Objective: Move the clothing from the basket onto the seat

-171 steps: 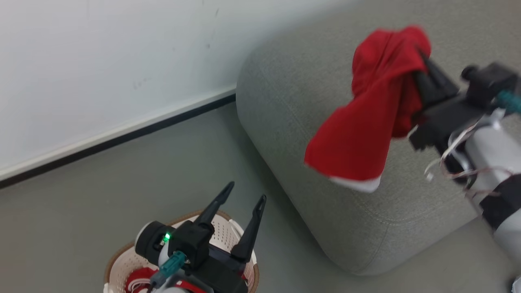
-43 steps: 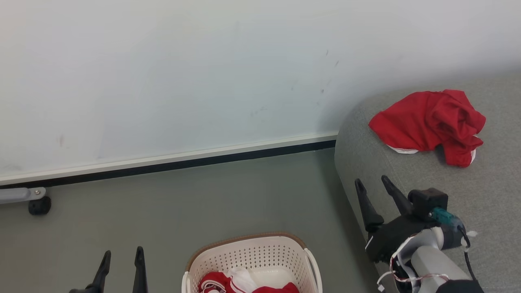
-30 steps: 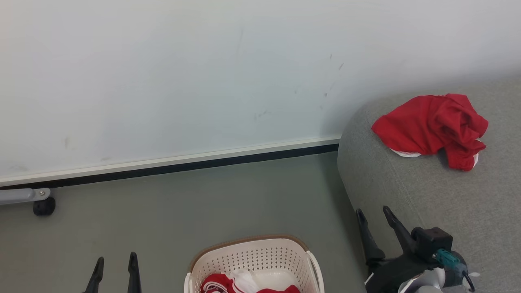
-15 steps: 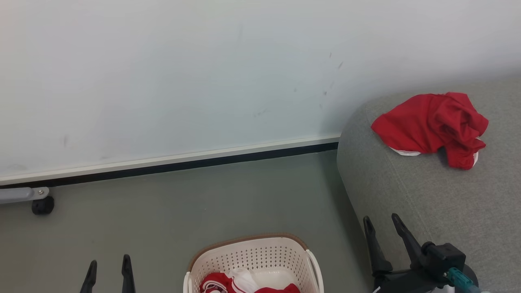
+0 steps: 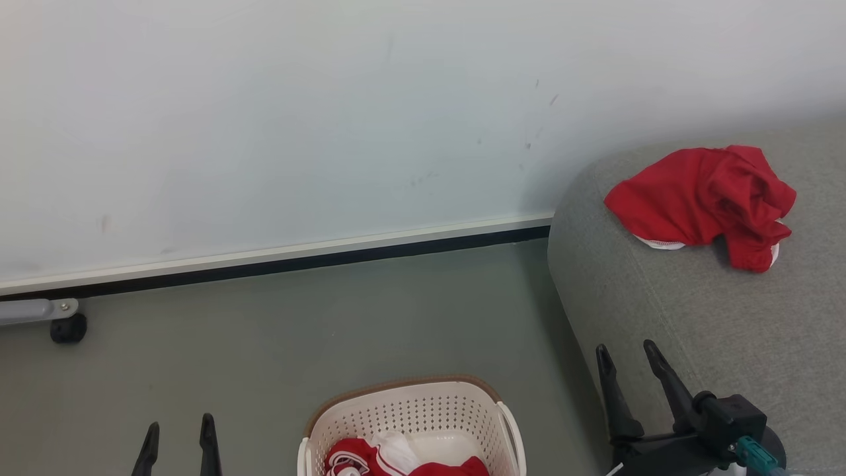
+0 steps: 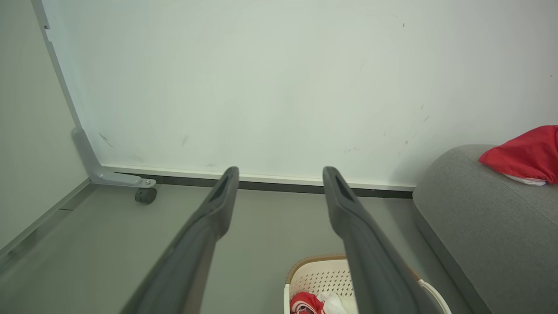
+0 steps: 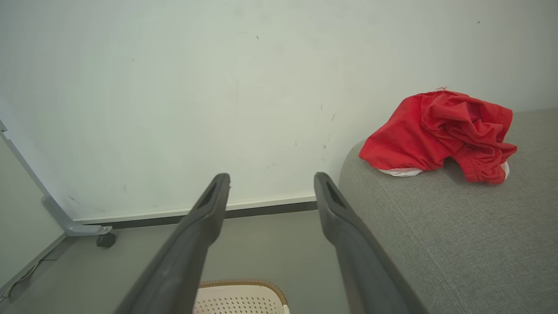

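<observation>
One crumpled bright red fabric garment with white trim lay at the upper right of the head view, on top of the large grey fabric-upholstered sofa near its rounded end, which read as one delivery made. A second bright red garment, bunched with a white patch that was probably its trim, sat inside the cream-white perforated plastic basket with a brown woven-look rim at the bottom centre. The basket stood on the grey-green floor near the sofa's end, so the task looked half finished. The left gripper showed at the lower left as two dark fingertips, and the right gripper at the lower right, in front of the sofa's side. Both had their fingers spread wide with nothing between them, as the wrist views confirmed, probably because the arms were parked low, ready for another reach. The basket lay between the two grippers, so either arm could plausibly go down into it. Counted: two red garments, one basket, one sofa, two grippers of two fingers each, and one small black caster wheel at the left edge below the white wall.
</observation>
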Motion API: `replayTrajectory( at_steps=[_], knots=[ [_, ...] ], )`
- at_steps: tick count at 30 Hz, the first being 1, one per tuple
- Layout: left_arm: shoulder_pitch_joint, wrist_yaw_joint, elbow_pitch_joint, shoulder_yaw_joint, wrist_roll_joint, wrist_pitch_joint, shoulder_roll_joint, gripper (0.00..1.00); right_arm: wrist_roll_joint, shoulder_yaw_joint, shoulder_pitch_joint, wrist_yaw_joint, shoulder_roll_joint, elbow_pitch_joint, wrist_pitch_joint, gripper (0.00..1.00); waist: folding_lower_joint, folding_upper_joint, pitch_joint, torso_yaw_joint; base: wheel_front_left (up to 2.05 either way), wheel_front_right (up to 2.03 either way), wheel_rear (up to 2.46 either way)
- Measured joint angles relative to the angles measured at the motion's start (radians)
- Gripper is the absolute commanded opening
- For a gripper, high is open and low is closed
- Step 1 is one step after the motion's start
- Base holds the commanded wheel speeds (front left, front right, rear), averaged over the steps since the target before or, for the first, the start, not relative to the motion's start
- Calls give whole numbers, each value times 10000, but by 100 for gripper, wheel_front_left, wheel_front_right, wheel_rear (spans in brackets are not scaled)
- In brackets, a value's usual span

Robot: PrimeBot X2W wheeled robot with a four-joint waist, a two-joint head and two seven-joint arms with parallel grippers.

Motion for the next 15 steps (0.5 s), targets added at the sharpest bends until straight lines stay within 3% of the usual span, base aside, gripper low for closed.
replayTrajectory(
  at_steps=[15],
  knots=[
    [0,0,-90,15,86,0,-33,100,-159,-144,35,-52,-79,-286,-2,100,0,0,62,102,0,0,0]
  ],
)
